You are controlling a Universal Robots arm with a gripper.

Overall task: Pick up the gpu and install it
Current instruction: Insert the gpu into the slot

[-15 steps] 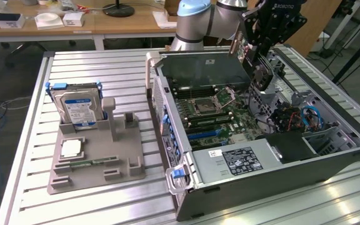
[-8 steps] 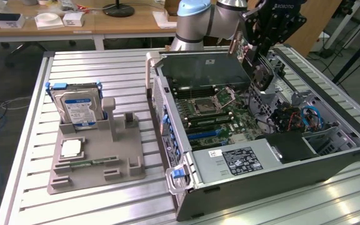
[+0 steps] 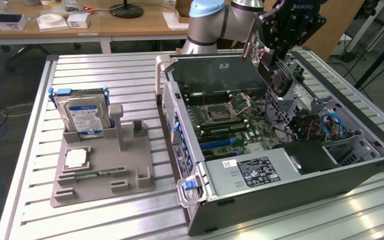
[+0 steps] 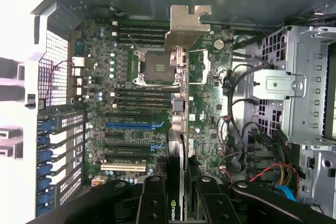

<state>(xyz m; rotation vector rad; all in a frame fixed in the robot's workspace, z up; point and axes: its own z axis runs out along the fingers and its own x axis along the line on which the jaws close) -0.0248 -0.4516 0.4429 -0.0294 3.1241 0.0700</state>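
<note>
The gripper (image 3: 275, 62) holds the gpu (image 3: 277, 79) over the open computer case (image 3: 352, 175).

The gripper holds the gpu, with one finger on each flat side of the card. In the wrist view, the gpu (image 4: 178, 103) is seen from its thin edge, and its silver bracket (image 4: 188, 24) is at the end far from the gripper (image 4: 176, 182). The card hangs above the green board (image 3: 232, 125) inside the case, and it does not touch the board. The case lies on its side on the metal worktop (image 3: 98, 70). On the exterior view's left, close beside the case, a grey holder (image 3: 132, 150) sits on the worktop. A hard drive (image 3: 82, 112) with a blue label stands up in it.
</note>
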